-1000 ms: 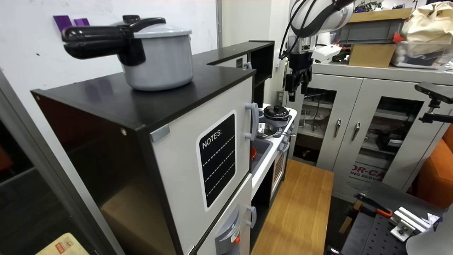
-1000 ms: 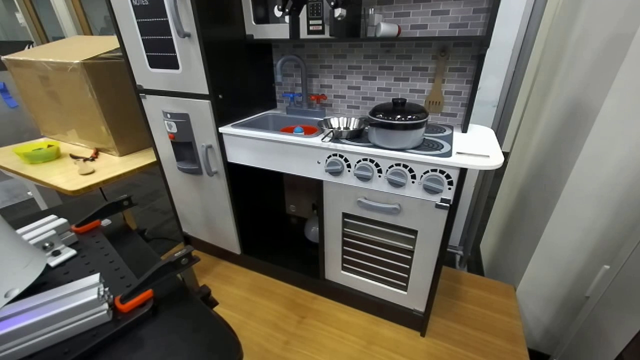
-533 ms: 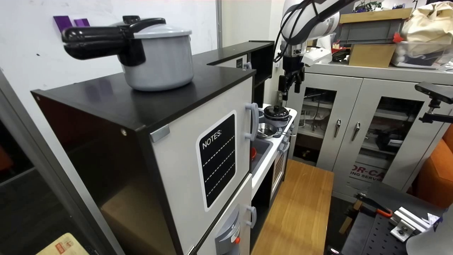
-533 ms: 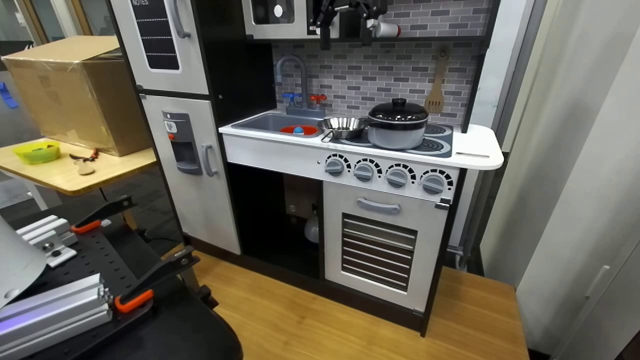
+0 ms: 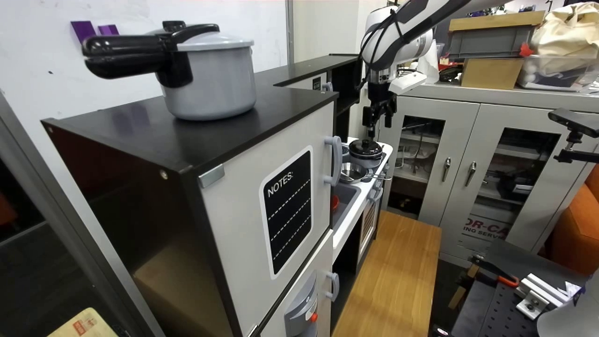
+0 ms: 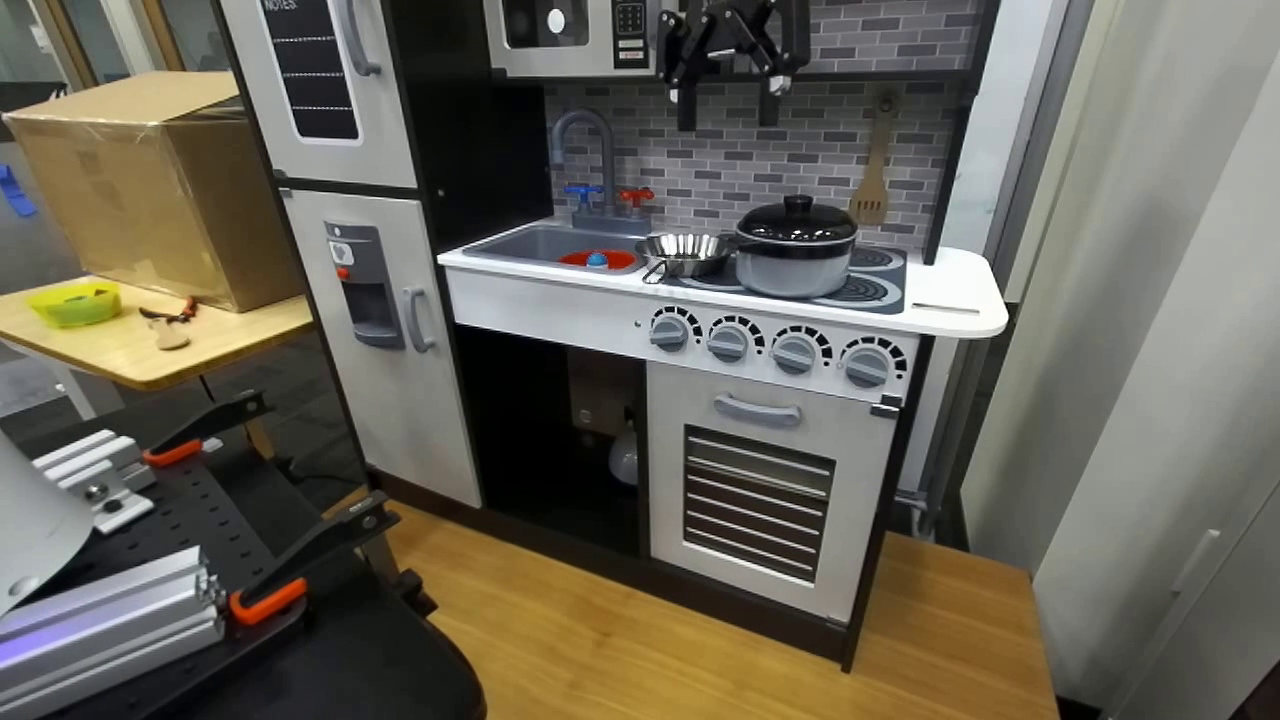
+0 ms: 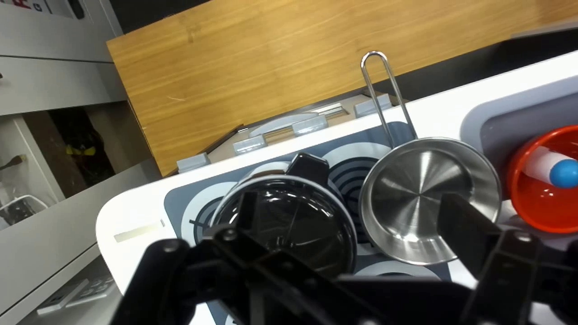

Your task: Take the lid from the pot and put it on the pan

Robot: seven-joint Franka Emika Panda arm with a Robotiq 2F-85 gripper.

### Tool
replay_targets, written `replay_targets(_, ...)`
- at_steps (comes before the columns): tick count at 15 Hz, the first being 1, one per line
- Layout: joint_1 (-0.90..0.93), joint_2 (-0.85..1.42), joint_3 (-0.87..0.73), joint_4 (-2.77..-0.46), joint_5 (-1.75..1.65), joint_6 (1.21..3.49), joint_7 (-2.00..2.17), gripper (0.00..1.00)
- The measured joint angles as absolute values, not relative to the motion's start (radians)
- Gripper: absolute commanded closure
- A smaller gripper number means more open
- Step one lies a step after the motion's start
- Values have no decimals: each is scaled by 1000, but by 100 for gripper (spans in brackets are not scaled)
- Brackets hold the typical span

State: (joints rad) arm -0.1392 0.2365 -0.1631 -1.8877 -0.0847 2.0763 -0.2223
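One black-lidded pot [image 6: 795, 270], object [image 7: 553, 169] in bowl [image 7: 548, 205]

White arm [image 5: 406, 50], dark bands [image 5: 416, 21], black cables [image 5: 394, 17], silvery collar [image 5: 380, 76], black jaws with screws [image 7: 229, 234]

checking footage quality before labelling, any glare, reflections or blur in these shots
Wrist view: bright glints on the black lid, light streaks inside the metal pan; the jaws in the foreground look dark and soft. In an exterior view, the black cabinet top faintly mirrors the purple patches.
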Motion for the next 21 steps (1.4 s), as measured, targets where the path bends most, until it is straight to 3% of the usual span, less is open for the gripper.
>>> replay_targets(21, -173, 322, -156, -1785, -71, 2087, -214, 0)
